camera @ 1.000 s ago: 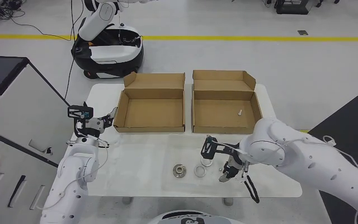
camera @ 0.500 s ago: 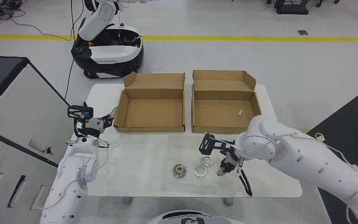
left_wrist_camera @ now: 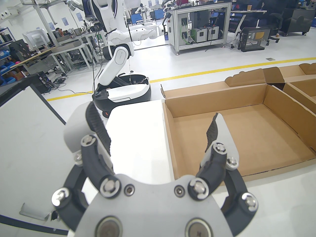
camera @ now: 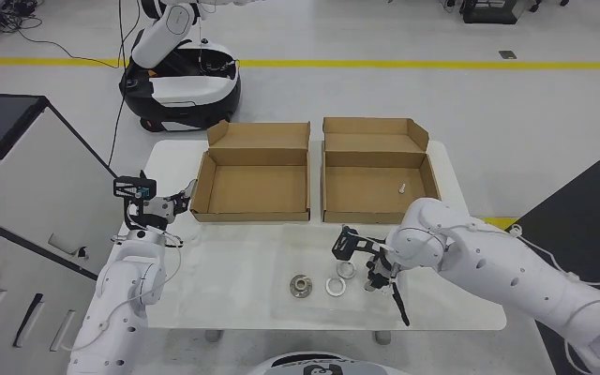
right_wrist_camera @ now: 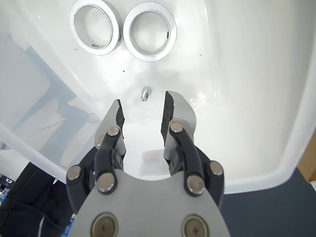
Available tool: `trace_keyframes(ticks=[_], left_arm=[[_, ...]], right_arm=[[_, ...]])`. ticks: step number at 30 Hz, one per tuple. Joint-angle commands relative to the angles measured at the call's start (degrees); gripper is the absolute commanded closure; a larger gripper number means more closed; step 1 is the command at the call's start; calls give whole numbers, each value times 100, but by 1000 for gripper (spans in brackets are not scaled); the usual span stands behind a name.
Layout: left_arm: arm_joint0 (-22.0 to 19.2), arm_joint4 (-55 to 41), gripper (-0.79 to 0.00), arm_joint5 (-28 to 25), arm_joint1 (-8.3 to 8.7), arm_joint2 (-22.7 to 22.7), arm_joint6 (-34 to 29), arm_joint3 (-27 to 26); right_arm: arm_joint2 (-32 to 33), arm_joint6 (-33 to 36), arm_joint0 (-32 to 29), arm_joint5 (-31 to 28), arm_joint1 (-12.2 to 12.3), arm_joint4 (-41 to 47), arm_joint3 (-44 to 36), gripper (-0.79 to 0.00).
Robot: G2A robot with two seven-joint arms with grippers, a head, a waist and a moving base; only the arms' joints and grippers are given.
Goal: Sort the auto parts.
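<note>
Two silver rings (right_wrist_camera: 98,51) (right_wrist_camera: 149,56) lie side by side on the white table, and the top view places them (camera: 329,286) (camera: 347,270) near the front edge. A small silver bolt (right_wrist_camera: 145,93) lies just beyond the tips of my right gripper (right_wrist_camera: 144,99), which is open, hangs low over the table and holds nothing. A flanged metal part (camera: 300,284) sits left of the rings. Another small bolt (camera: 401,187) lies in the right cardboard box (camera: 361,192). My left gripper (left_wrist_camera: 158,122) is open and empty beside the left cardboard box (camera: 255,187), at the table's left edge (camera: 183,195).
The two open boxes stand side by side at the back of the table. The table's rounded front edge (right_wrist_camera: 246,186) is close behind my right gripper. Another white robot (camera: 183,75) stands on the floor beyond the table.
My right arm has come down toward the table near the rings, bringing its gripper up to the small bolt. The left arm has not moved.
</note>
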Motion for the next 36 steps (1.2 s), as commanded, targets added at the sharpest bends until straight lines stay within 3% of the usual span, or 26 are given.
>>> trace_keyframes(ticks=[1, 36], left_arm=[[0, 0, -785, 0, 0, 0, 0, 0], [0, 0, -785, 0, 0, 0, 0, 0]], right_arm=[[-15, -1, -7, 20, -26, 11, 30, -376], [-152, 69, -61, 300, -400, -267, 512, -265]])
